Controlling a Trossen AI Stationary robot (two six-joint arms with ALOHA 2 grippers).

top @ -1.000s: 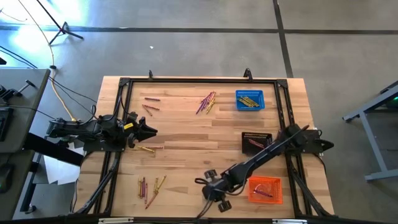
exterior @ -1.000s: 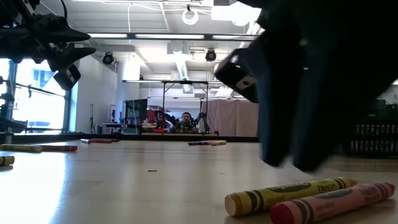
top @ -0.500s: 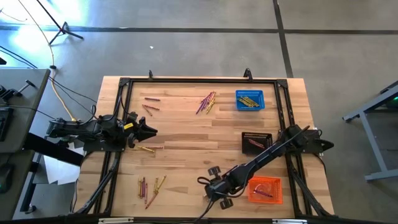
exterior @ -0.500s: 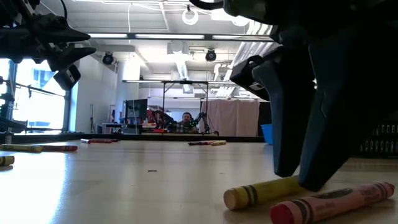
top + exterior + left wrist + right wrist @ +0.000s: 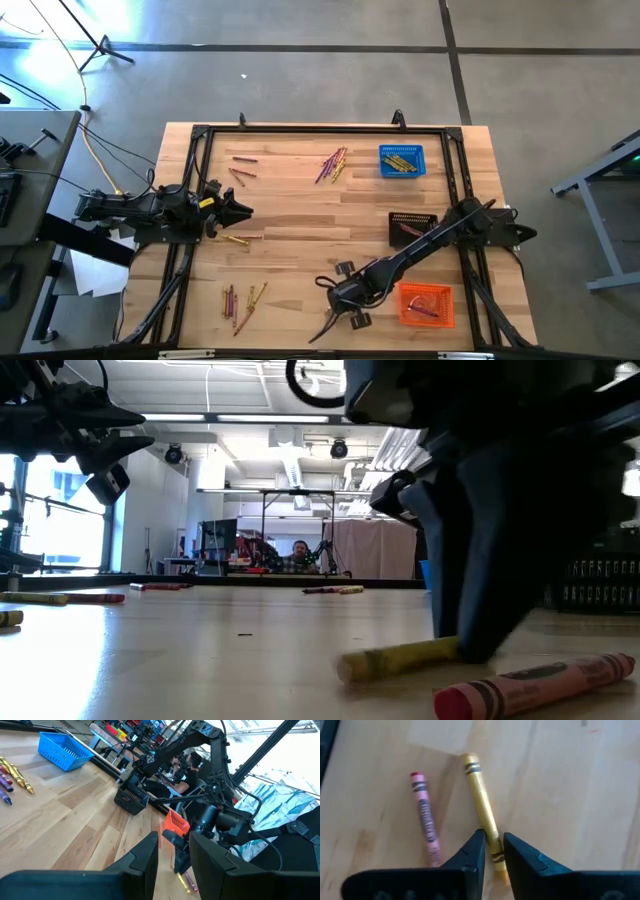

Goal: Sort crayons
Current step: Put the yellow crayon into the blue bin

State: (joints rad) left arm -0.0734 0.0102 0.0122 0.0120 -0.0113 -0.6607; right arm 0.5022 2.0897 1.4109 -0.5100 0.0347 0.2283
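1. I'm looking into a robotics lab — a bare concrete floor (image 5: 300, 60) with dark seams surrounds my wooden table (image 5: 300, 200), which carries a black metal frame (image 5: 320, 128).
2. Past the table edge, the low view shows an open hall with ceiling light strips (image 5: 240, 418), exposed ducting (image 5: 290, 460) and a curtain (image 5: 375, 550).
3. A person (image 5: 299, 557) sits at the back among cluttered benches — another dark robot arm (image 5: 200, 740) stands over there too.
4. Cables (image 5: 100, 150) trail across the floor beside a tripod base (image 5: 100, 50).

Two dark jointed arms, the left arm (image 5: 150, 207) bearing a small yellow marking, black cables trailing.
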